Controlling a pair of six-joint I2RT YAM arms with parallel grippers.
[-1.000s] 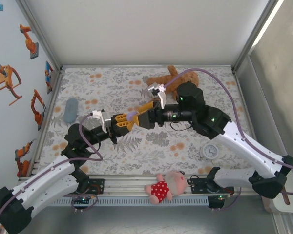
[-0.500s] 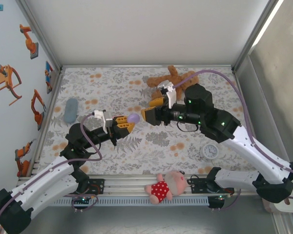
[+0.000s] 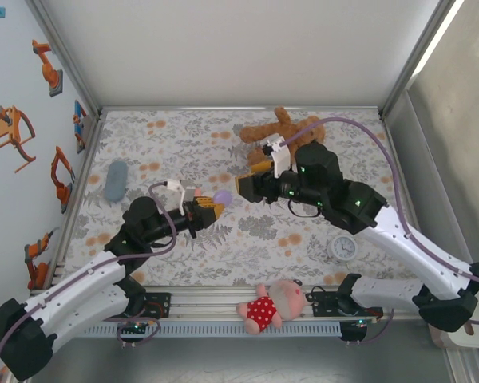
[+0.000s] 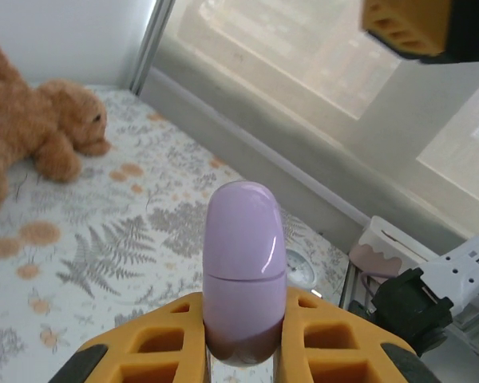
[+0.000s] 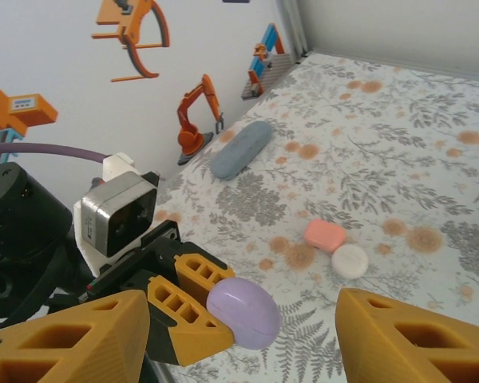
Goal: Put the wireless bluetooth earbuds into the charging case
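- Case, lilac and shut along its seam, is being gripped at its lower end by the left gripper, whose orange fingers are being clenched against both of its sides.
- It is being held in the air above the middle of the desk, with its rounded top being pointed toward the right gripper.
- Whether earbuds are lying inside it cannot be told.
- The right gripper is being held released, its jaws spread with nothing between them, near the lilac case but apart from it.
- A coral case and a white case are lying just beside each other on the desk, in its left half.
- A brown teddy is lying at the far edge, a grey-blue pouch at the left edge, and a small clock toward the near right corner.
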